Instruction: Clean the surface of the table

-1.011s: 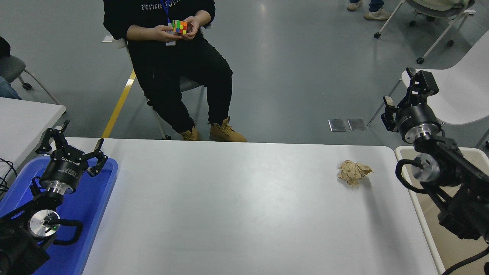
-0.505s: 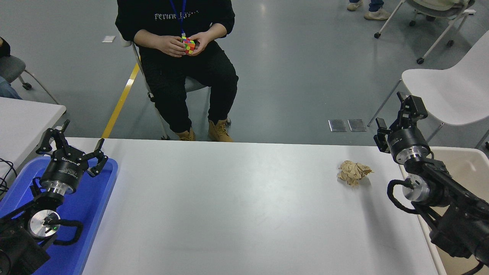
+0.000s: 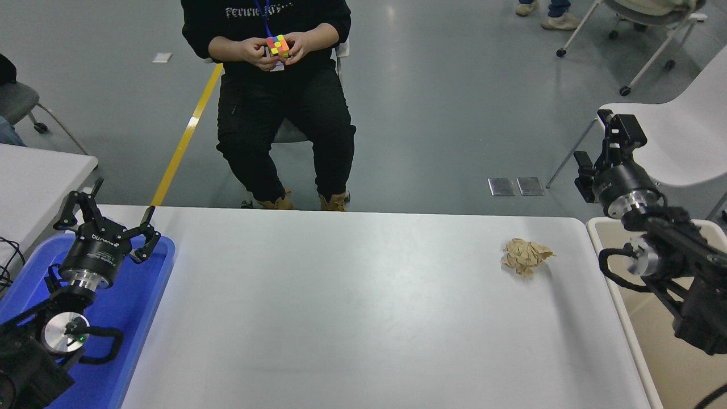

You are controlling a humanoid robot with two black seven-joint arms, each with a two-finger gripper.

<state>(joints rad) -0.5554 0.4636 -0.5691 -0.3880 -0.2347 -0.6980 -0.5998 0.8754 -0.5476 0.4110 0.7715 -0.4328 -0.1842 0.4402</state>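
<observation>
The white table surface fills the middle of the view. A crumpled brown paper ball lies on it near the far right corner. My right gripper is open and empty; it hangs in the air beyond the table's right end, above and to the right of the paper ball and apart from it. My left gripper is open and empty, parked over the blue tray at the lower left.
A beige bin stands against the table's right end, under my right arm. A person sits beyond the far edge holding a coloured puzzle cube. A white chair stands at the right, a smaller white table at the left.
My right gripper dipped toward the table's far right corner, then rose and moved back right, still open. The seated person shifted to the right. The paper ball and left arm stayed still.
</observation>
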